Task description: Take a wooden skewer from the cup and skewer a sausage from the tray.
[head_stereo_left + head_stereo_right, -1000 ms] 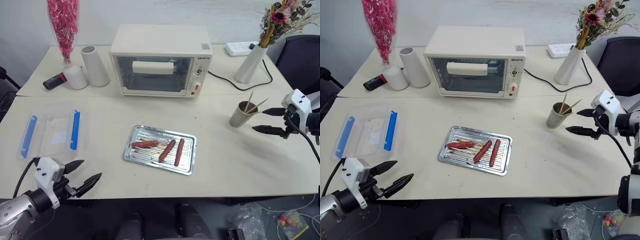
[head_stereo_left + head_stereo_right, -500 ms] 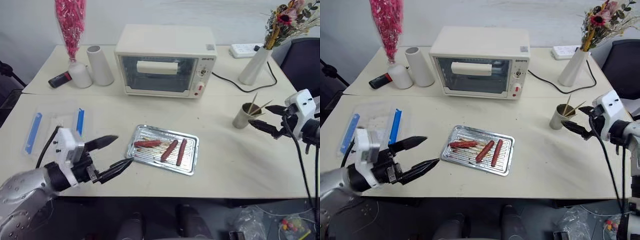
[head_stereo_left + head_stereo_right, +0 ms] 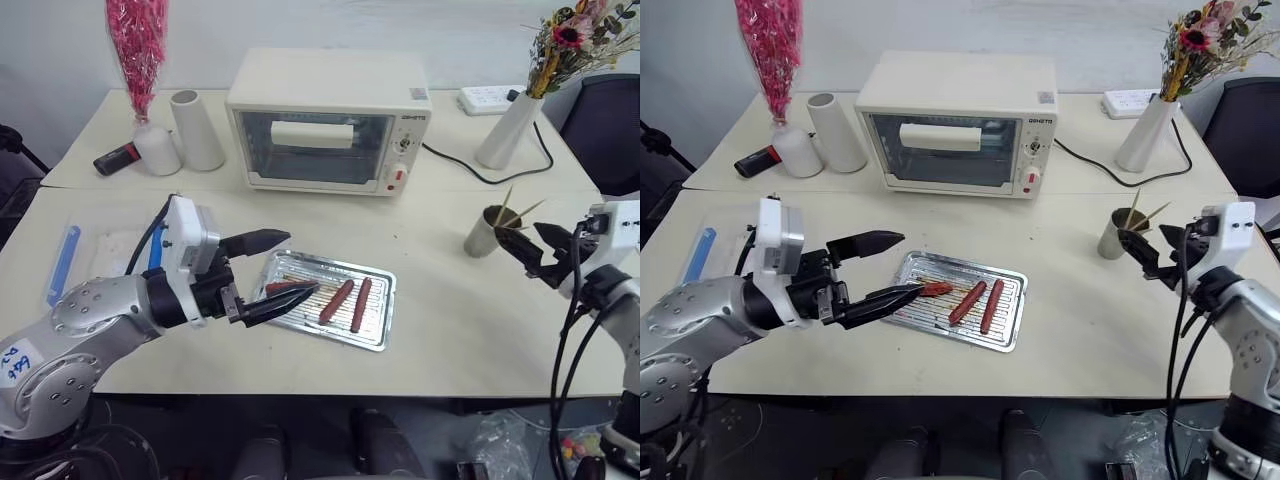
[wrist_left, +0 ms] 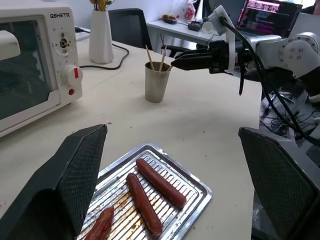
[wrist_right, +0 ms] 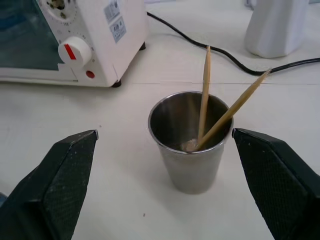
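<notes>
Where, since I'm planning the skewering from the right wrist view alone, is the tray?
Observer: The tray lies in front of the oven, to the robot's left of the cup.
Operator: How many sausages are on it?
Observer: Three sausages, lying side by side.
Operator: And the other arm?
Observer: The left gripper is open at the tray's left end, pointing toward the sausages.

Left pincer [image 3: 262,273] spread wide, level, pointing forward-right; right pincer [image 3: 1137,252] spread wide, level.
</notes>
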Controlling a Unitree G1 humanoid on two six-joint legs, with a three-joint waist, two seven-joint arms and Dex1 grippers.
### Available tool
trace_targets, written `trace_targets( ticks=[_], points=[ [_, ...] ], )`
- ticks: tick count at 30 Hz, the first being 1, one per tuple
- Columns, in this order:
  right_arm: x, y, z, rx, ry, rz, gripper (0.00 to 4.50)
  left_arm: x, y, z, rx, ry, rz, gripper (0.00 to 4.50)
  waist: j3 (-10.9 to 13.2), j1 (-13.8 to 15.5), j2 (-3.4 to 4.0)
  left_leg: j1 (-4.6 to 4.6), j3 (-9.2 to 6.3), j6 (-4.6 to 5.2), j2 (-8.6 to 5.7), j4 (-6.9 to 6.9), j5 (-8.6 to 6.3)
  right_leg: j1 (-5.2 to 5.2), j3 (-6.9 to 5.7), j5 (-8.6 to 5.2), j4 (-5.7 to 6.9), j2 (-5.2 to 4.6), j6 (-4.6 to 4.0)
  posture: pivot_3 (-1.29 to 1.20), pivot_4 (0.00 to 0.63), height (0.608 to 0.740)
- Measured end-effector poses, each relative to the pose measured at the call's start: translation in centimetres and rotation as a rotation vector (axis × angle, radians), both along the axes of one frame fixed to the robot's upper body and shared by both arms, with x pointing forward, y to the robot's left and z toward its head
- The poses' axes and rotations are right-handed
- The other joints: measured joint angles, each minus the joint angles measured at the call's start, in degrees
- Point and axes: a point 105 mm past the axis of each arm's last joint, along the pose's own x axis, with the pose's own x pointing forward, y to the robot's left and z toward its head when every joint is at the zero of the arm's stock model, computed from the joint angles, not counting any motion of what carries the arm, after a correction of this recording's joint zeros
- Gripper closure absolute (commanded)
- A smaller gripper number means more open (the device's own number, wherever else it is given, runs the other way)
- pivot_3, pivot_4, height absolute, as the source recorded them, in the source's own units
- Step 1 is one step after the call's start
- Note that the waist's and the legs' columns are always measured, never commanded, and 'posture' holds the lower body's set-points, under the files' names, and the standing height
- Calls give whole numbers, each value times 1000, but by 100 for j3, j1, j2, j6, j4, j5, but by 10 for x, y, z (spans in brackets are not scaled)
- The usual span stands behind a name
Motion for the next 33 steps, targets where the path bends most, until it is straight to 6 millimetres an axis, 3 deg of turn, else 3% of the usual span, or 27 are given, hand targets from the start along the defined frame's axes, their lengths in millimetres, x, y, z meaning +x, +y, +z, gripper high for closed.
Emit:
trace_targets(
  ticks=[7,10,16,21,24,28,33],
  points=[
    [4,7,-5,34,-32,-83,0,13,-6,1,-6,-14,-16,33,0,-7,0,-1,8,0,-3,-1,0,-2,8,2,-7,-1,2,0,150,740],
    [6,6,-6,38,-40,-102,637,14,-6,1,-1,-27,-19,0,0,-2,0,-4,7,1,-2,-6,0,-6,7,2,-10,-1,2,0,150,740],
    [9,6,-9,37,-41,-111,2467,17,-5,-3,1,-30,-19,0,0,-7,0,-5,8,2,-1,-6,-1,-6,8,2,-12,-1,2,0,150,740],
    [13,3,-16,48,-22,-126,2467,18,-5,-4,0,-34,-12,0,0,-1,0,-5,7,2,-2,-6,-1,-6,8,2,-13,-2,3,0,150,740],
    [15,2,-15,47,-32,-132,3010,18,-5,-4,-3,-35,-12,0,0,-7,0,-5,8,2,-2,-6,-1,-6,8,3,-14,-2,4,0,150,740],
    [17,-1,-15,46,-33,-146,4307,19,-5,-4,1,-38,-10,0,0,-4,0,-5,7,2,-2,-6,-1,-6,8,3,-14,-2,3,0,150,740],
    [18,-3,-7,23,-53,-147,4450,19,-5,-4,5,-40,-10,0,0,-7,0,-5,7,2,-1,-6,-1,-6,8,3,-15,-2,4,0,150,740]
  ],
)
